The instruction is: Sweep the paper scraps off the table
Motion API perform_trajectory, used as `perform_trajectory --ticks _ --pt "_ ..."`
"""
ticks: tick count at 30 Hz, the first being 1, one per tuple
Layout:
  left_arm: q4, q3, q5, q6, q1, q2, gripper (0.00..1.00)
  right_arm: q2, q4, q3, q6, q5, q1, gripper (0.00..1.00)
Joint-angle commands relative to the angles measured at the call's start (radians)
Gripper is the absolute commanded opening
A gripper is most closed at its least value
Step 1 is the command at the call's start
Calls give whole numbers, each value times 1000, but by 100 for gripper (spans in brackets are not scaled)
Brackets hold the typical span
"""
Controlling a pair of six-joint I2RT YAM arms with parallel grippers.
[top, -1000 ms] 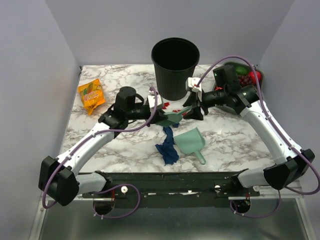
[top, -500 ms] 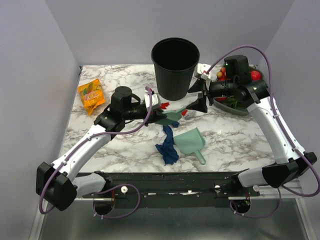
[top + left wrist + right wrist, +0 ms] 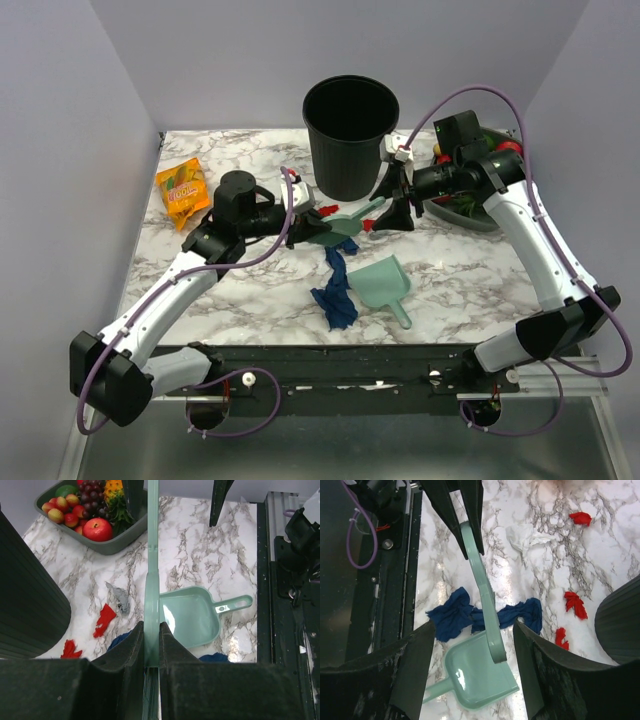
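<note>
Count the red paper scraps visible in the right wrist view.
3 paper scraps: one apart, near a pale crumpled scrap, two beside the black bin. More may be hidden behind it.

Three cameras: one fixed overhead, one close on each wrist.
The top camera sits high behind the arm bases at 6 o'clock, looking down toward 12 o'clock over the white, grey-veined marble counter point(image 3: 470, 270). The left wrist camera rides close behind the left end effector point(image 3: 151, 627), facing 3 o'clock; the right wrist camera looks past the right end effector point(image 3: 470, 630) toward 9 o'clock. All three share the pale teal plastic dustpan point(image 3: 383, 283) and the mint-green plastic brush handle point(image 3: 151, 555) mid-counter.
</note>
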Motion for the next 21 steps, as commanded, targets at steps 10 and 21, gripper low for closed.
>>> perform_trajectory --ticks 10,21 --pt "126 18 25 -108 -4 18 0 36 29 2 89 -94 0 52" --pt "183 22 36 -170 -4 60 0 38 88 -25 156 -105 13 45"
